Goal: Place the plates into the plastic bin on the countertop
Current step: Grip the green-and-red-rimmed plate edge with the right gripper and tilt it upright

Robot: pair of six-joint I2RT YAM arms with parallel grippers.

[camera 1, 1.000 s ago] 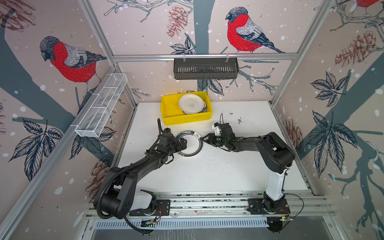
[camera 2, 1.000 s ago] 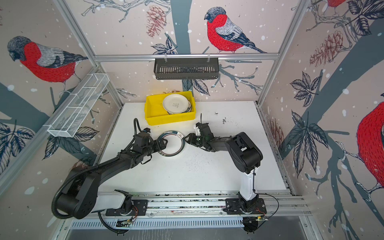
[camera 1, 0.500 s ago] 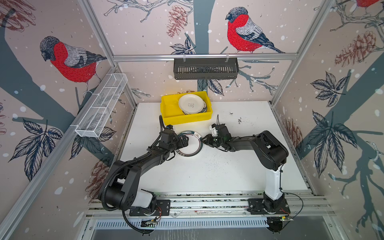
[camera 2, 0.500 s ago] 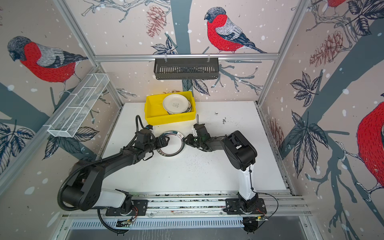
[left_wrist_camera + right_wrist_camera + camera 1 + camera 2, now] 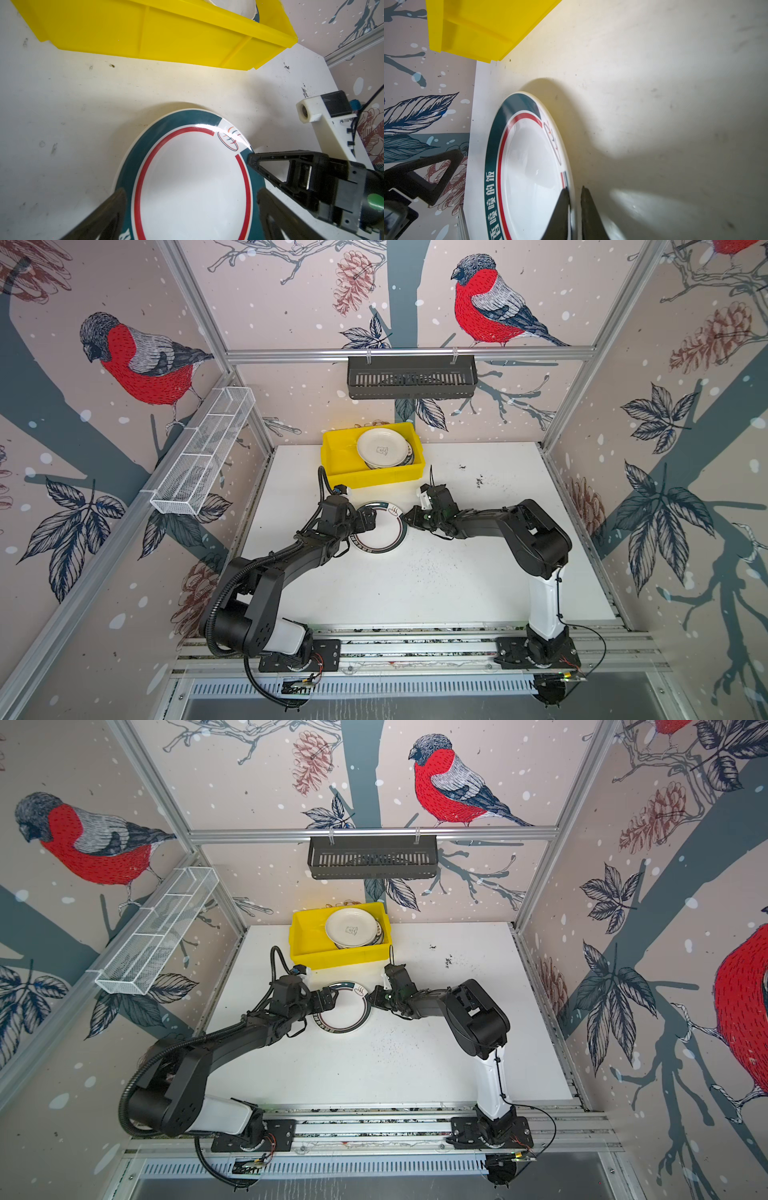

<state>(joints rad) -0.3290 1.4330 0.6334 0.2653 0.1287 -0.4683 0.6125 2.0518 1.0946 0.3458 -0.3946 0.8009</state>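
Right wrist view: the right gripper (image 5: pixel 574 188) pinches the rim of the green-rimmed plate (image 5: pixel 529 166), at the plate's 3 o'clock in both top views. The left gripper (image 5: pixel 190 191) gapes wide astride its 9 o'clock edge. The plate rests on the countertop (image 5: pixel 415 580); the yellow bin (image 5: pixel 365 479), holding stacked plates (image 5: pixel 380 450), sits at its 12 o'clock.

Only a narrow strip of bare surface (image 5: pixel 436 580) separates the plate (image 5: pixel 380 531) from the wall of the yellow bin (image 5: pixel 374 479) beyond it. My left end effector (image 5: pixel 365 522) straddles the plate's left edge, jaws spread wide. My right end effector (image 5: pixel 408 517) pinches its right rim, so both sides are taken. Inside the bin, stacked plates (image 5: pixel 382 448) fill the right part, and the left part is bare. The near surface lies clear.
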